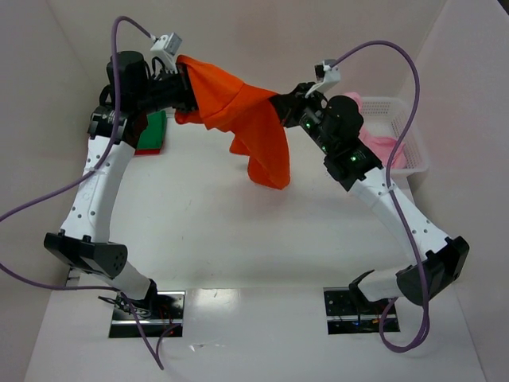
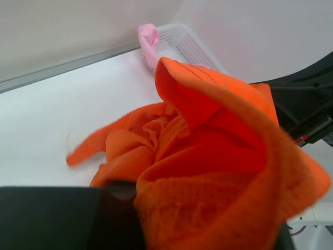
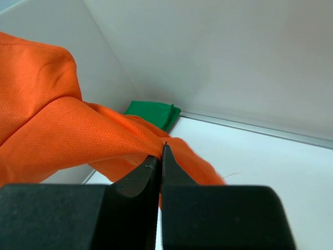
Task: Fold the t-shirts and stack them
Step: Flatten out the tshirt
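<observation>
Left gripper (image 1: 185, 86) and right gripper (image 3: 162, 156) both pinched shut on orange t-shirt (image 1: 253, 127), held above table (image 1: 238, 255).
Cloth spans between them, one end hanging down; green t-shirt (image 1: 153, 132) far left, pink t-shirt (image 1: 383, 148) in basket (image 1: 413, 131).

A: Non-task items, overhead view?
B: White lattice basket (image 1: 415, 150) at the far right of the white table (image 1: 215, 239), near the right wall. Plain pale walls (image 1: 254, 32) on three sides.
A: Left wrist view?
B: Same basket (image 2: 190, 46), open mesh sides, upright on the tabletop (image 2: 47, 120). Grey strip (image 2: 67, 66) runs along the wall base.
A: Right wrist view?
B: Tabletop (image 3: 276, 172), grey strip (image 3: 250, 128), two walls meeting in a corner (image 3: 104, 47).
</observation>
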`<action>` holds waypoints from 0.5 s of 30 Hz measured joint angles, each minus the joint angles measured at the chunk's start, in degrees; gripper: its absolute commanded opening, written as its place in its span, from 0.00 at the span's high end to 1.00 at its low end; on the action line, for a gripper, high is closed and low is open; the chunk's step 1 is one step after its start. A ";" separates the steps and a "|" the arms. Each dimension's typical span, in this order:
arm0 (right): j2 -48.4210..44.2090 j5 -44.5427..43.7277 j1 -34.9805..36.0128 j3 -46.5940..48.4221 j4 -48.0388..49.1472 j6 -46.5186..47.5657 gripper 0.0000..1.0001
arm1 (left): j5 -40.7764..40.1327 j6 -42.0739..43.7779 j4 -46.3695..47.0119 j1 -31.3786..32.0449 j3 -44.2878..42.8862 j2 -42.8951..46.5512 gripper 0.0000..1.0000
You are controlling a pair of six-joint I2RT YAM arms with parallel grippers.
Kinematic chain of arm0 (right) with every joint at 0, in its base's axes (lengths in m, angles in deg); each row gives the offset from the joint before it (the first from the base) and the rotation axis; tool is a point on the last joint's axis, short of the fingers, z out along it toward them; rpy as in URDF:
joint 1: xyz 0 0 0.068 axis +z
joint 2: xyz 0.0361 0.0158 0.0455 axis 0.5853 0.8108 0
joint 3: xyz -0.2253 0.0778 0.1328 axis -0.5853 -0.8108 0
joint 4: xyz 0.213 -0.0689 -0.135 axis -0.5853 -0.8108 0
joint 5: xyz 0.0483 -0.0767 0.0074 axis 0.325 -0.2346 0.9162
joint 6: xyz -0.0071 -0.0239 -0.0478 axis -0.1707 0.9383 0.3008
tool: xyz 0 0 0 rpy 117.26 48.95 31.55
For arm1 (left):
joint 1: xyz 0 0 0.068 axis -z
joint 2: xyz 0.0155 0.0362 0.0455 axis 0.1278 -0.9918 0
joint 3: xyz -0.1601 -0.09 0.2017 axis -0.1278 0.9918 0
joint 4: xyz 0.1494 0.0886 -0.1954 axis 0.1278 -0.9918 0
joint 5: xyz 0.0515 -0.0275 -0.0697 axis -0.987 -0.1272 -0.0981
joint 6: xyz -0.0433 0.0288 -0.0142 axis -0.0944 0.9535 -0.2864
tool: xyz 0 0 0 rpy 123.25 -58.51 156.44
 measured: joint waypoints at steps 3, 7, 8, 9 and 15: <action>-0.22 0.63 -0.26 0.13 -0.48 0.24 1.00 | 0.98 0.11 0.07 -0.04 0.00 0.00 0.73; -2.01 -5.22 -4.81 0.13 -2.54 1.38 1.00 | -1.51 1.18 1.33 -4.87 1.27 0.66 0.31; -2.60 -6.93 -6.43 0.13 -2.75 1.55 1.00 | -2.97 1.25 1.86 -6.91 2.43 1.16 0.28; -3.41 -8.72 -7.91 0.13 -3.02 1.84 1.00 | -3.93 1.31 2.71 -7.82 3.65 1.55 0.37; -6.56 -9.99 -8.07 1.18 -4.26 3.56 1.00 | -3.08 -3.21 9.03 -7.34 12.00 2.69 0.94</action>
